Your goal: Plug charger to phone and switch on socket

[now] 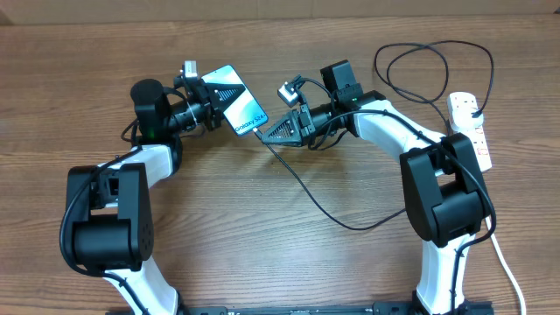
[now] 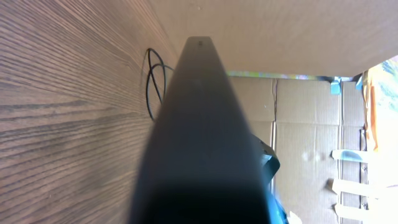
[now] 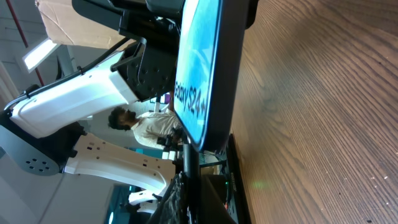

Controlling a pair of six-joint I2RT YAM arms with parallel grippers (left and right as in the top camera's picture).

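My left gripper [image 1: 210, 98] is shut on the phone [image 1: 238, 105] and holds it up off the table, its light blue screen facing up and to the right. The phone's dark edge runs up the middle of the left wrist view and hides those fingers. My right gripper [image 1: 273, 131] is shut on the charger's connector end. In the right wrist view the charger [image 3: 189, 163] rises from my right gripper [image 3: 198, 208] and meets the lower edge of the phone [image 3: 199, 68]. The black cable [image 1: 319, 203] trails across the table to the socket [image 1: 470, 129] at the far right.
The charger cable makes a wide loop [image 1: 420, 66] at the back of the table near the socket. A thick white cord [image 1: 503, 262] runs from the socket toward the front right edge. Cardboard boxes [image 2: 298, 124] stand beyond the table.
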